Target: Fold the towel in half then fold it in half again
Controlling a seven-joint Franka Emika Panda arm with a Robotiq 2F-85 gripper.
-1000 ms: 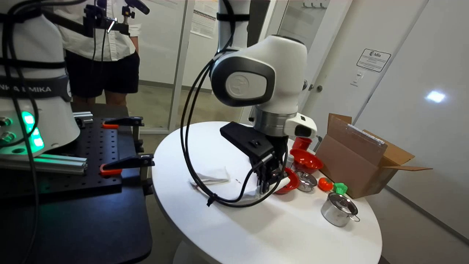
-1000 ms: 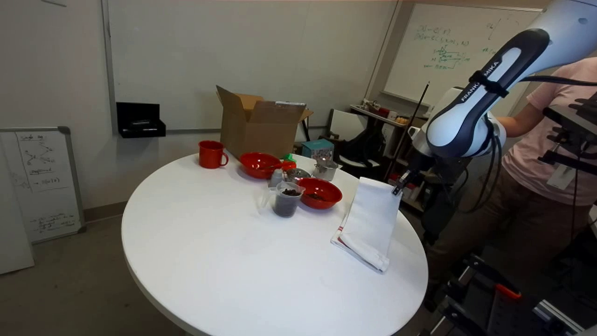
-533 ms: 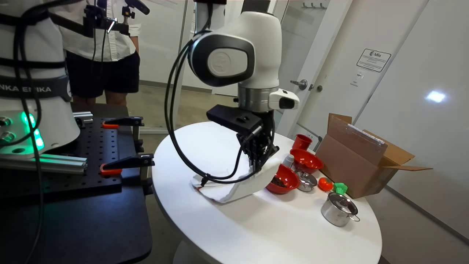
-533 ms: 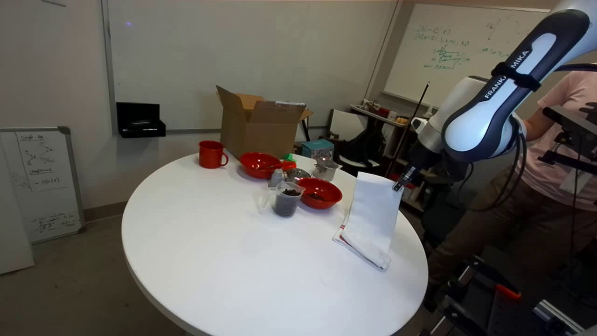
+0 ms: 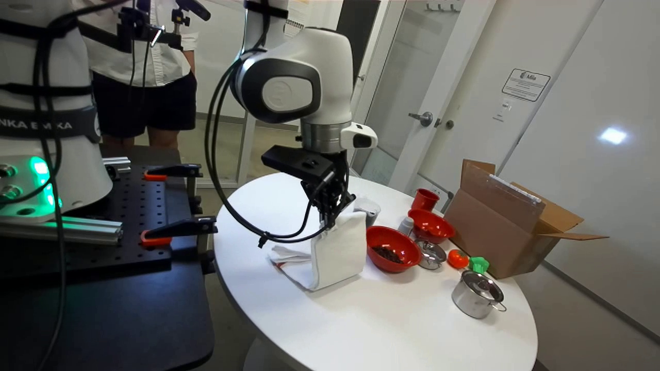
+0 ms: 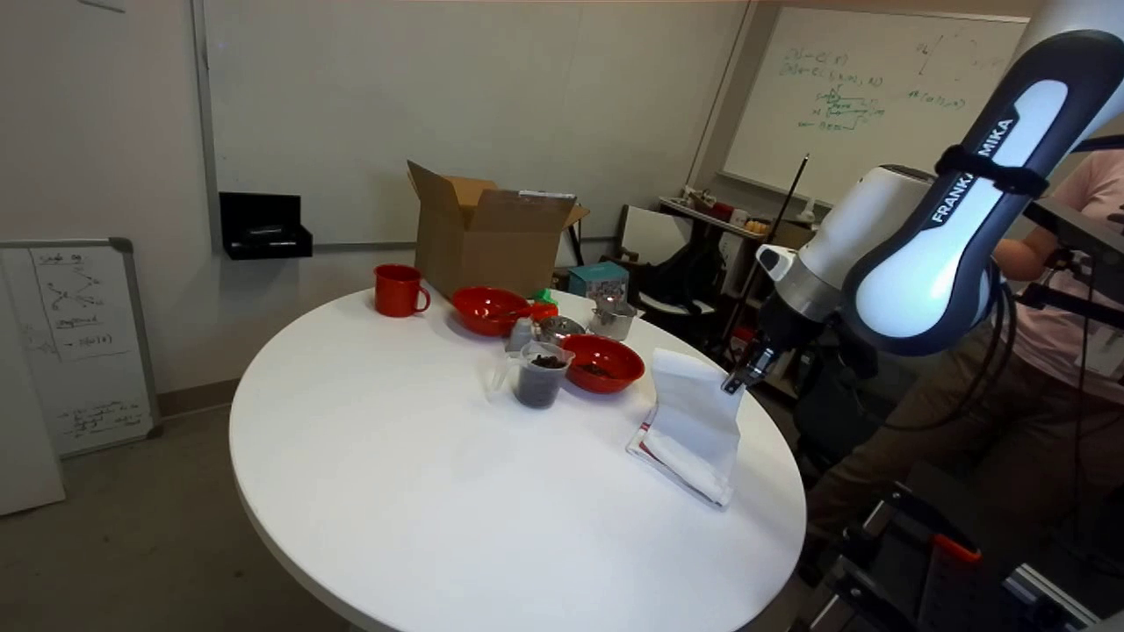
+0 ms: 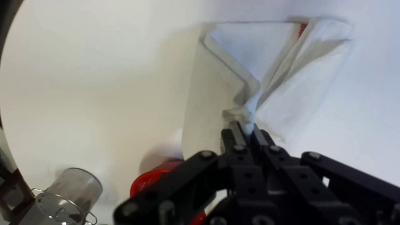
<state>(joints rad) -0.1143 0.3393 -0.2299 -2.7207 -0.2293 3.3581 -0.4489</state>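
Observation:
The towel (image 6: 698, 421) is a white cloth with a red stripe, and its folded part lies near the table edge on the robot's side. Its other part rises upright from the table to my gripper (image 6: 731, 384), bending over toward the flat part. In an exterior view, the raised sheet (image 5: 340, 252) stands beside the red bowl. In the wrist view, my gripper (image 7: 245, 128) is shut on a bunched edge of the towel (image 7: 212, 84). The flat part shows a small red stripe near its far corner. The cloth between the fingers is partly hidden.
A red bowl with dark bits (image 5: 393, 250) stands close to the towel. A measuring cup (image 6: 539, 377), another red bowl (image 6: 490, 309), a red mug (image 6: 399, 290), a metal pot (image 5: 477, 294) and a cardboard box (image 5: 508, 216) are on the round table (image 6: 421, 491).
My gripper has moved toward the robot base, carrying the towel's edge up and then lower. The raised cloth now bends over the flat part, and the red bowl and measuring cup are more exposed.

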